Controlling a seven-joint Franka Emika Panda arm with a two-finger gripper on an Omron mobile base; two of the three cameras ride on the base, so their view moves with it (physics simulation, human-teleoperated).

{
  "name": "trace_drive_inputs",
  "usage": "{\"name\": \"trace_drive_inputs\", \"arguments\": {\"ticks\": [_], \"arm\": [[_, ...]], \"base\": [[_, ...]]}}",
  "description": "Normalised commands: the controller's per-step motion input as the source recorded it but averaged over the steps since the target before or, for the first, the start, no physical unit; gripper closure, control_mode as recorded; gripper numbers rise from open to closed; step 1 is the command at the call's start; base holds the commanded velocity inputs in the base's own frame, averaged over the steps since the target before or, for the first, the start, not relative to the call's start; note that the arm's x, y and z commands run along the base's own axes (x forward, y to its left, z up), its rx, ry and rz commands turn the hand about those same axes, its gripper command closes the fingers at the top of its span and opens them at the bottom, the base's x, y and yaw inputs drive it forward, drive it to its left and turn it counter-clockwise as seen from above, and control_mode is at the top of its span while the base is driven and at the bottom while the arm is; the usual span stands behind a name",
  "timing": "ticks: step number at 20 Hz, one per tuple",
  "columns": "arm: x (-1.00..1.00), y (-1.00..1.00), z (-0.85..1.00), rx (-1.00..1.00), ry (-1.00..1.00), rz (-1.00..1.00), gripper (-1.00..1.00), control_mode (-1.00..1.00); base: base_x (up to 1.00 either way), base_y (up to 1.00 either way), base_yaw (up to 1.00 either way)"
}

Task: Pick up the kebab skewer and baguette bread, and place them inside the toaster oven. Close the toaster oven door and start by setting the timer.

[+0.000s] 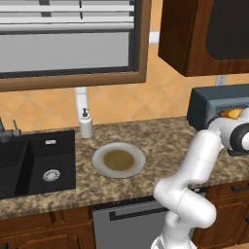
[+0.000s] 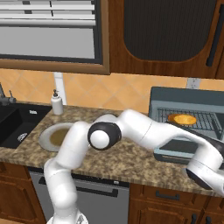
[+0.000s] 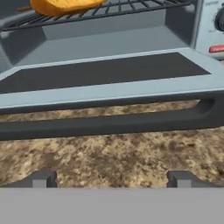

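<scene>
Your jaws stand wide apart and empty just in front of the dropped-open toaster oven door (image 3: 109, 74), its dark handle bar (image 3: 109, 124) directly ahead above the speckled bench (image 3: 109, 162), the baguette bread (image 3: 63, 5) beyond on the wire rack (image 3: 131, 11).

No text, label, brand, number or sign is readable on anything here.

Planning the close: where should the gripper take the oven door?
Take the dark bar handle along the free edge of the door, which lies folded down flat. Come from below and in front; the open gripper already faces it, with a gap behind the bar.
</scene>
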Motion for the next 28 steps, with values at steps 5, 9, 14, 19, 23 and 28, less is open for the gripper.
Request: {"name": "trace_drive_inputs", "arguments": {"ticks": [5, 9, 14, 19, 23, 28], "arm": [[0.01, 0.41, -0.31, -0.03, 0.01, 0.0, -1.0, -1.0], [0.18, 0.26, -0.18, -0.02, 0.0, 0.0, -1.0, -1.0], [0.22, 0.02, -0.01, 0.0, 0.0, 0.0, -1.0, -1.0], [0.2, 0.0, 0.0, 0.0, 0.0, 0.0, -1.0, -1.0], [0.13, 0.0, -0.06, 0.0, 0.0, 0.0, -1.0, -1.0], [0.08, 0.0, -0.11, 0.0, 0.0, 0.0, -1.0, -1.0]], "base": [[0.0, 0.0, 0.0], [0.0, 0.0, 0.0], [0.0, 0.0, 0.0], [0.0, 0.0, 0.0], [0.0, 0.0, 0.0], [0.0, 0.0, 0.0]]}}
